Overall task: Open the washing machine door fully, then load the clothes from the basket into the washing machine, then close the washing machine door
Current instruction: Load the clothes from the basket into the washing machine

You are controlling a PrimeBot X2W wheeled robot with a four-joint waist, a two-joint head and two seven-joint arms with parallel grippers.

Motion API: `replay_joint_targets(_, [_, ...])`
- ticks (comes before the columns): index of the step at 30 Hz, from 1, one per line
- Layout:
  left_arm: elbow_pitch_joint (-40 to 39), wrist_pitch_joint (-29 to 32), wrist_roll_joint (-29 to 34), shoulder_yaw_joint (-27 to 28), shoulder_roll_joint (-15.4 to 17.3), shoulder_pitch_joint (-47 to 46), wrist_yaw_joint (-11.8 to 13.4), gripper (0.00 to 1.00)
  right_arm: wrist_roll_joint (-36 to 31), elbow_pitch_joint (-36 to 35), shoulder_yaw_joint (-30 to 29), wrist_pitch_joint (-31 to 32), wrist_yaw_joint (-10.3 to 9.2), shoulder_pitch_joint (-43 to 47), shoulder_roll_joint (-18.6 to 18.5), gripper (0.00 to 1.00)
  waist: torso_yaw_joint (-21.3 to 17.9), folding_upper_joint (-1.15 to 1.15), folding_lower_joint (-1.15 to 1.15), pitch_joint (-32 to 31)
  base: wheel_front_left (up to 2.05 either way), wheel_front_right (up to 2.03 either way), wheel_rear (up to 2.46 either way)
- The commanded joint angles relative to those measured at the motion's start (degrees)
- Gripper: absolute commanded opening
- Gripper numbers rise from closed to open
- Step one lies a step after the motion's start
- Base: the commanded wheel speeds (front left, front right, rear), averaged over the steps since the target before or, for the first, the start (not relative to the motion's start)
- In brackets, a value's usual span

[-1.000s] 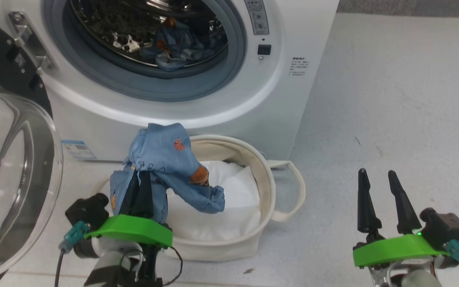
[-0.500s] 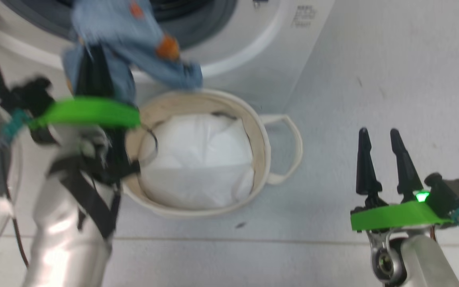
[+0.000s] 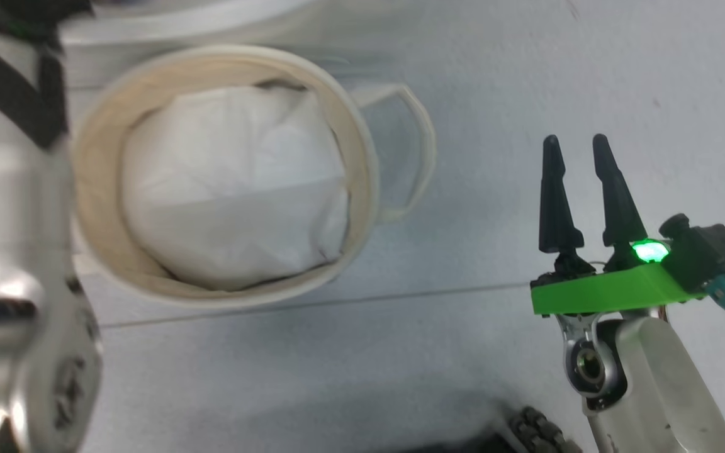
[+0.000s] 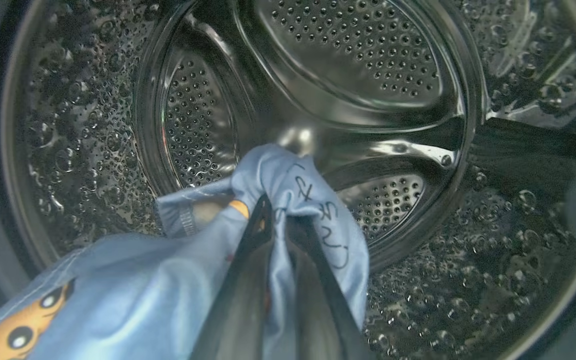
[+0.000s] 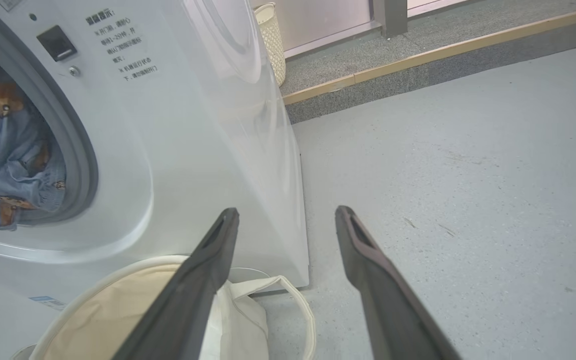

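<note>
clothes (image 4: 133,285) — a blue one, over the basket (image 3: 367,170) a second ago, now inside the drum (image 4: 328,75), left gripper (image 4: 279,215) pinched on it, right gripper (image 3: 578,148) wide and empty — you can let go.

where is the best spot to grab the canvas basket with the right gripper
Probably the looped side handle, approached from the right of the canvas basket, where the open right gripper hovers. The loop stands out clear of the rim and is thin enough to pinch; the soft wall would likely buckle between the jaws.
</note>
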Motion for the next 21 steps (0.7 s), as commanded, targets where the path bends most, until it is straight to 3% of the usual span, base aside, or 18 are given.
replay_joint_targets(1, [-0.1, -0.3, 0.4, 1.8, 3.0, -4.3, -0.1, 0.0, 0.7, -2.0, 1.8, -0.3, 0.0, -0.1, -0.1, 1.0, -3.7, 0.0, -0.01, 4.6, 0.0, 0.0, 0.0])
replay_joint_targets(9, [-2.2, -0.3, 5.4, 7.2, 6.2, -15.6, 1.4, 0.0, 2.5, -2.4, 2.8, -0.3, 0.0, -1.5, -0.1, 1.0, -6.3, 0.0, -0.01, 8.6, 0.0, 0.0, 0.0])
replay_joint_targets(13, [-5.6, -0.3, 10.6, 9.6, 4.5, -17.7, 1.1, 0.0, 2.9, -2.6, 3.2, -0.3, 0.0, -2.2, -0.1, 1.0, -6.4, 0.0, -0.01, 10.7, 0.0, 0.0, 0.0])
replay_joint_targets(19, [1.2, -0.3, 15.9, 10.1, 4.1, -16.6, 2.6, 0.0, 2.8, -3.3, 3.6, -0.3, 0.0, -3.3, -0.1, 1.0, -6.4, 0.0, -0.01, 12.3, 0.0, 0.0, 0.0])
replay_joint_targets(20, [3.0, -0.3, 16.4, 10.0, 4.2, -16.8, 2.8, 0.07, 2.7, -3.3, 3.6, -0.3, 0.0, -3.4, -0.1, 1.0, -6.4, 0.0, -0.01, 12.4, 0.0, 0.0, 0.0])
replay_joint_targets(21, [4.5, -0.3, 16.9, 9.9, 4.4, -17.0, 3.1, 1.0, 2.6, -3.4, 3.5, -0.3, 0.0, -3.4, -0.1, 1.0, -6.3, 0.0, -0.01, 12.6, 0.0, 0.0, 0.0])
